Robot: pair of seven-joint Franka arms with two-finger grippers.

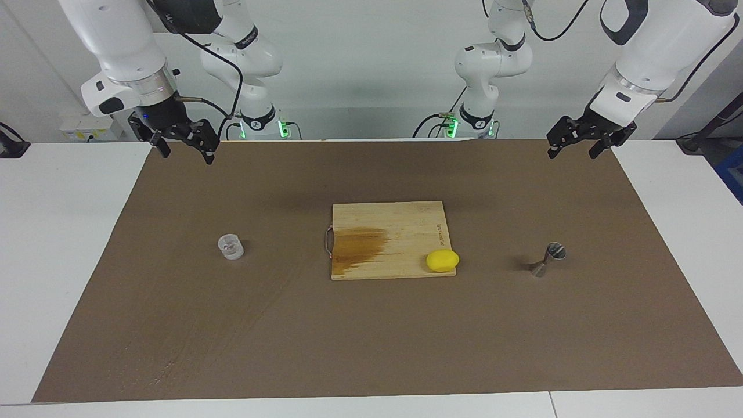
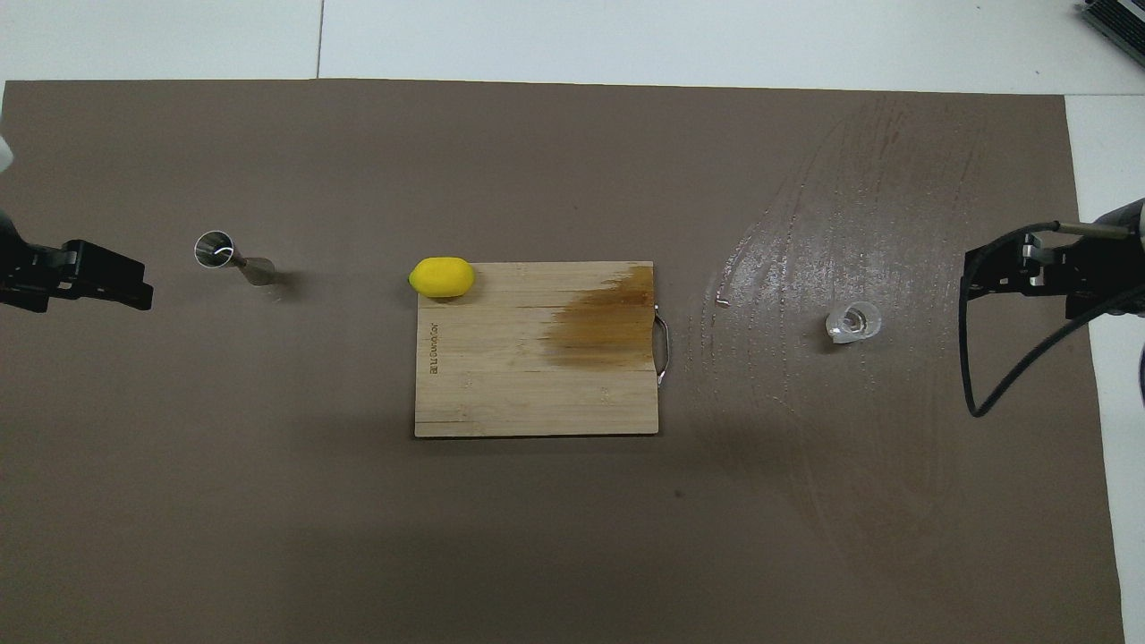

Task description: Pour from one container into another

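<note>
Both arms are seen parked, raised over the two ends of the brown mat point(image 1: 371, 337) laid on the white desk point(image 1: 64, 244). The left gripper point(image 1: 582, 148) is held over the middle of the mat's end on the left arm's side, fingers apart, nothing between them. The right gripper point(image 1: 184, 146) is held over the middle of the end on the right arm's side, fingers likewise apart and empty. The small clear thick-walled round cup point(image 1: 231, 247) is stood upright on the mat toward the right arm's end, well apart from either gripper. The small shiny steel hourglass-shaped jigger point(image 1: 549, 259) is placed on the mat toward the left arm's end, with its open mouth visible from above in the overhead view point(image 2: 215, 249). Between cup and jigger a rectangular bamboo cutting board point(image 1: 390, 232) with a metal handle is laid flat; a dark brown stain is seen on its half toward the cup. A yellow lemon-shaped object point(image 1: 442, 260) is rested on the board's corner toward the jigger, at the edge farther from the robots. Faint arc-shaped streaks are visible on the mat around the cup.
</note>
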